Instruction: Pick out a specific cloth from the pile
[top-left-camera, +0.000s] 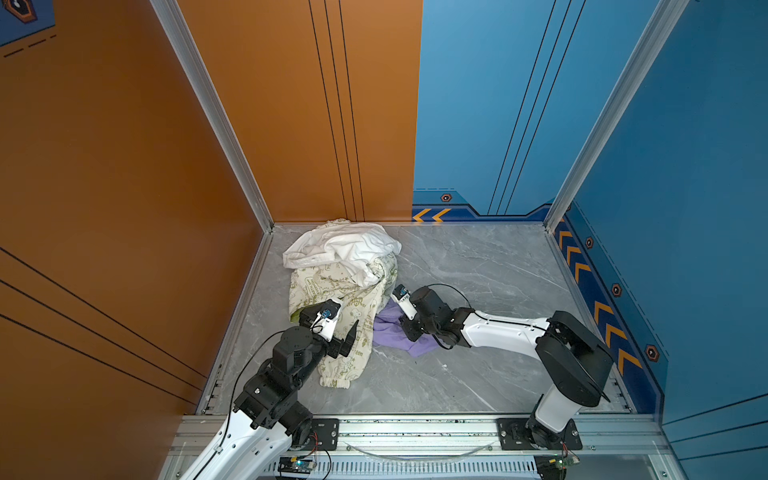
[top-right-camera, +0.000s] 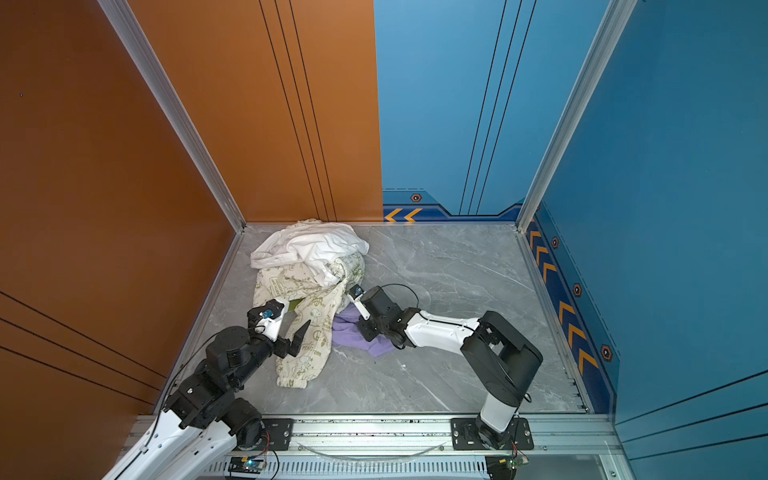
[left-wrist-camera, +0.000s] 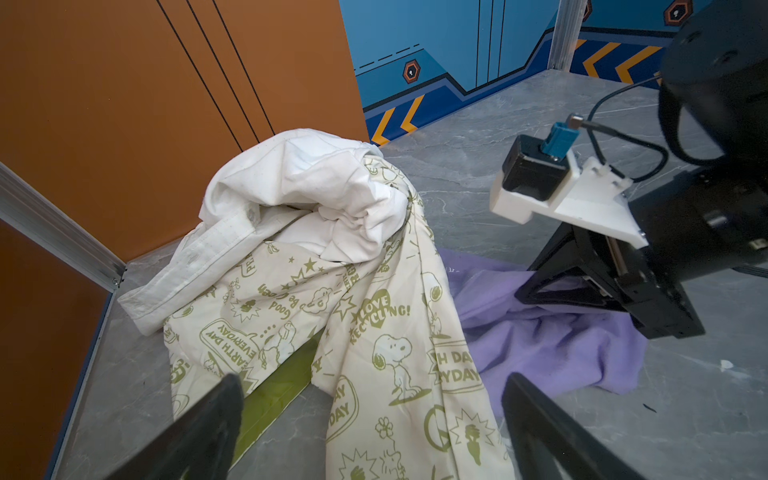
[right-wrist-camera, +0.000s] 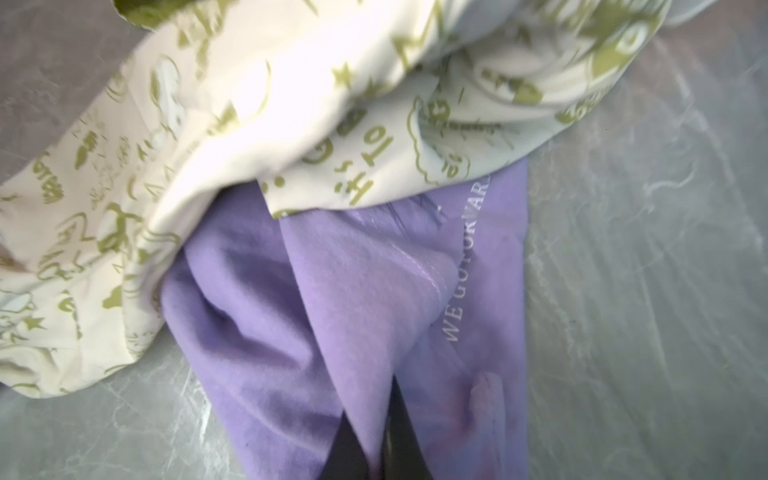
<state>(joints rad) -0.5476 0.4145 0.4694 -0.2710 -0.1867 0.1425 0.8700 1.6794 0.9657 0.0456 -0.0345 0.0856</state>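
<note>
Grey table (top-left-camera: 478, 291) lies bare from 3 to 6 o'clock of the pile (top-left-camera: 345, 266), which crowds the corner by the orange wall (top-left-camera: 291, 124). Cream cloth (top-left-camera: 320, 286) drapes over the lavender cloth (top-left-camera: 390, 332) at the pile's 5 o'clock. My right gripper (right-wrist-camera: 374, 419) pinches its soft fold beside white lettering (right-wrist-camera: 465, 266); my left gripper (left-wrist-camera: 374, 377) hangs wide over the cream cloth.

Jaws spread on left arm (top-left-camera: 291, 357), clamped on right arm (top-left-camera: 507, 332).
</note>
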